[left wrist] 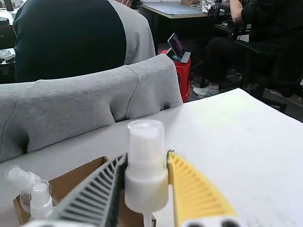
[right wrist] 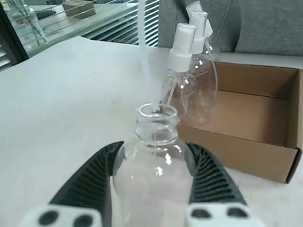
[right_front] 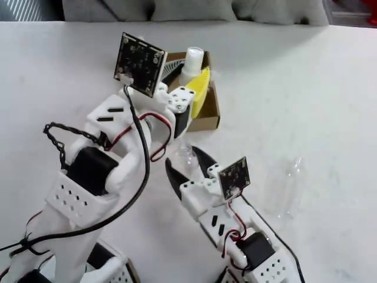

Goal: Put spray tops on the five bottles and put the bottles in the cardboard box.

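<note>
White table (right_front: 318, 82): flat, plain work surface. Grey cushioned backrest (right_front: 194, 9): runs along the table's far edge. Red crate (left wrist: 179, 71): behind the backrest toward the far right, holding a tilted dark screen (left wrist: 176, 46). Window blinds (right wrist: 109, 19): beyond the table's far left corner

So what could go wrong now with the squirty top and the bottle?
The thin tube under the spray top in the left tool hangs at the open neck of the bottle; it might catch the rim and bend. Pushing the top down could make the bottle slip in the right tool. The capped bottles in the cardboard box stand close by and might get knocked.
</note>
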